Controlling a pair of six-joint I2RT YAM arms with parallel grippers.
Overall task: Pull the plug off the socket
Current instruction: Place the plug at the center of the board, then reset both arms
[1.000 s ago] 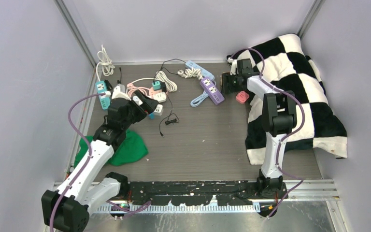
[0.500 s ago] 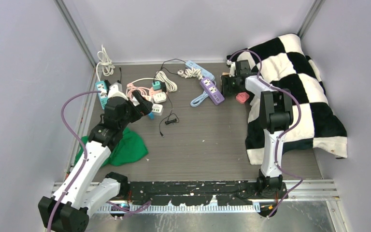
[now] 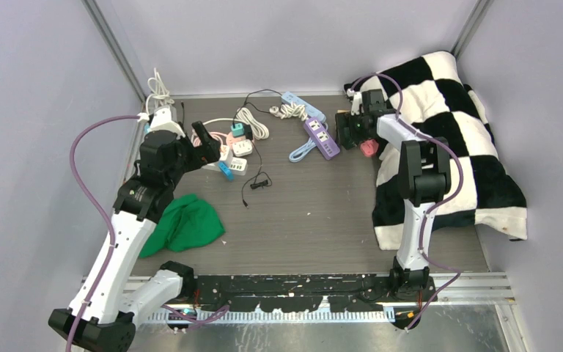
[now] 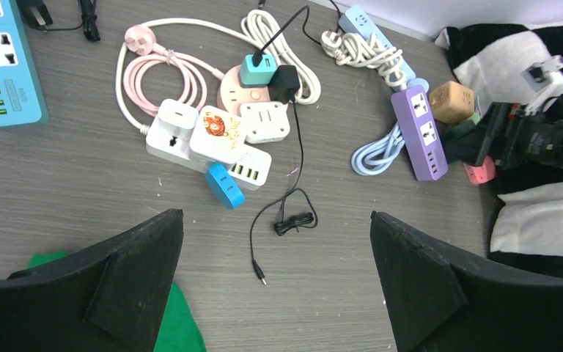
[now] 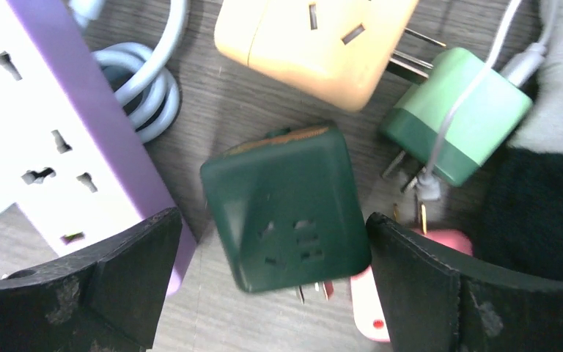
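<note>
Counting beside the purple power strip [image 5: 59,110], the right wrist view held 3 small blocks: 1 dark green adapter [image 5: 286,205] just beside the strip, 1 tan adapter [image 5: 315,44] and 1 light green charger [image 5: 458,125] farther from it. The right gripper [image 5: 267,242] stood spread, 1 finger on each side of the dark green adapter. That adapter's prongs stood clear of a pink piece [image 5: 370,315], half hidden. The left gripper [image 4: 275,257], jaws wide apart, hung well apart from the strip, near several white socket blocks [image 4: 212,147]. Bare table [image 4: 352,279] lay open on the strip's near side, while the checked blanket [image 4: 528,220] closed off the room past the adapters.
</note>
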